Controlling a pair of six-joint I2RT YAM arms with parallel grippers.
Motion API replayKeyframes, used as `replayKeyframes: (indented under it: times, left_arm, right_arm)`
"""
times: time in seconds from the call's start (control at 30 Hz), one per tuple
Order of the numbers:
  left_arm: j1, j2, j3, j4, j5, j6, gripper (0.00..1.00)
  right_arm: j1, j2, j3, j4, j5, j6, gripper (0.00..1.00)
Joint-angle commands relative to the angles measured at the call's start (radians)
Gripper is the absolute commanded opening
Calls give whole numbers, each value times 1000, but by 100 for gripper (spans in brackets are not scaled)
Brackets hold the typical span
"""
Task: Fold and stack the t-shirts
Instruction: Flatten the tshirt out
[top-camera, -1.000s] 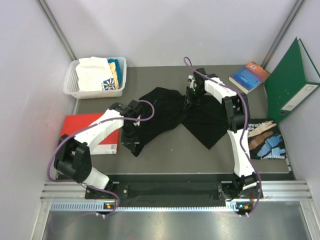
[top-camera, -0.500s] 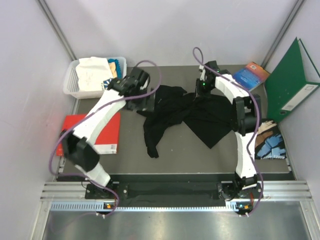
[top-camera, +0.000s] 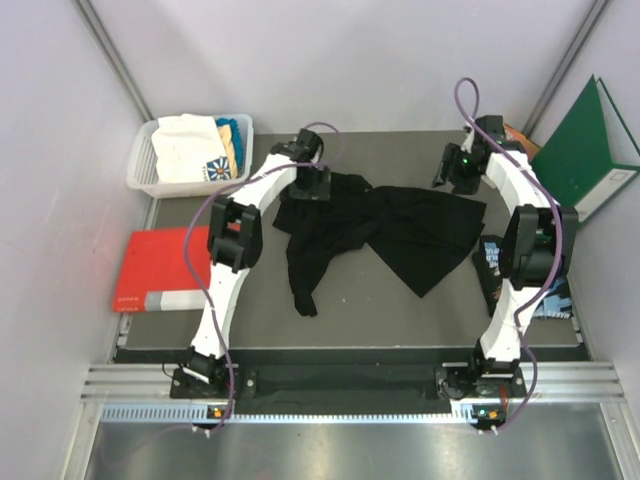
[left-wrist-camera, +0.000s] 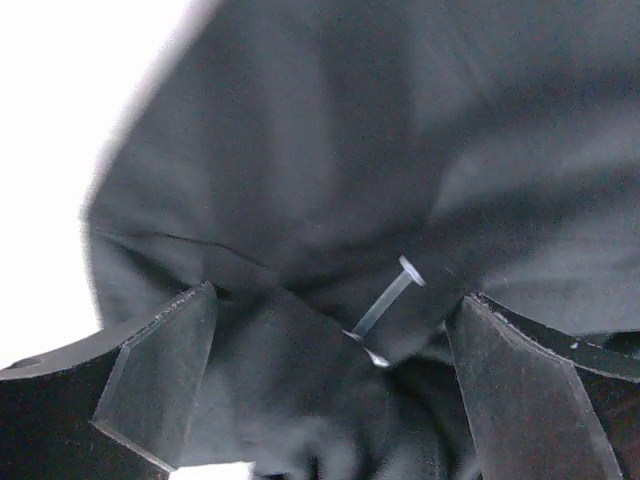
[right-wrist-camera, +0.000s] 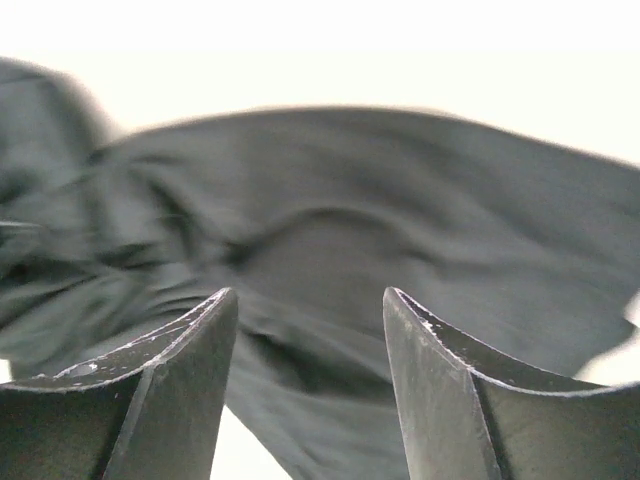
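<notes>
Jaws, left: left gripper is spread wide and clamps nothing. Black cloth lies below and between its fingers.
Jaws, right: right gripper has its fingers parted with a clear gap and nothing caught between them. Black cloth lies beyond the tips.
Black t-shirt: plain, crumpled and unfolded, it lies across the middle of the grey table. A broad panel comes to a point at lower centre, and a narrow strip trails toward the lower left. The left wrist view shows a small clear tag pin stuck in the cloth.
Other t-shirts: a white t-shirt and a teal t-shirt are bundled in the white basket at the upper left.
Left arm: it rises from the lower-left base, bends at mid-left and reaches to the upper centre. Its gripper is at the black shirt's upper left edge.
Right arm: it rises from the lower-right base, bends at mid-right and reaches to the upper right. Its gripper is over the shirt's upper right corner.
Around: a red book lies at mid-left. A magazine at the right is partly hidden by the right arm. A green binder leans at the upper right.
</notes>
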Motion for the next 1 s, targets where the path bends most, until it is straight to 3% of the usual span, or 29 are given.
replayKeyframes:
  times: [0.0, 0.27, 0.4, 0.47, 0.5, 0.57, 0.63, 0.67, 0.7, 0.73, 0.97]
  left_arm:
    - [97, -52, 16, 118, 35, -62, 99]
    - [102, 20, 54, 160, 58, -62, 99]
    - [102, 61, 69, 168, 60, -65, 92]
    - [103, 84, 75, 172, 60, -66, 71]
    - [110, 90, 80, 171, 60, -63, 52]
    - [120, 104, 80, 166, 60, -83, 0]
    - [139, 110, 82, 152, 44, -98, 0]
    - [146, 110, 82, 146, 35, -105, 0]
    - [160, 109, 82, 143, 31, -109, 0]
    - [168, 109, 80, 136, 21, -117, 0]
    - [234, 92, 80, 114, 3, -141, 0]
  right_arm:
    - [-72, -48, -81, 10, 86, 12, 60]
    - [-90, 13, -107, -9, 215, 4, 60]
    - [-92, 39, -98, -15, 296, 13, 60]
    - [-92, 55, -90, -16, 324, 15, 60]
    - [-92, 62, -87, -18, 330, 19, 59]
    - [-92, 90, -74, -36, 330, 21, 57]
    - [-92, 110, -67, -47, 300, 21, 49]
    - [-90, 130, -64, -47, 281, 16, 37]
    - [-90, 139, -63, -50, 255, 18, 8]
    - [-89, 165, -58, -52, 247, 18, 0]
    - [-54, 280, 21, -97, 220, 5, 0]
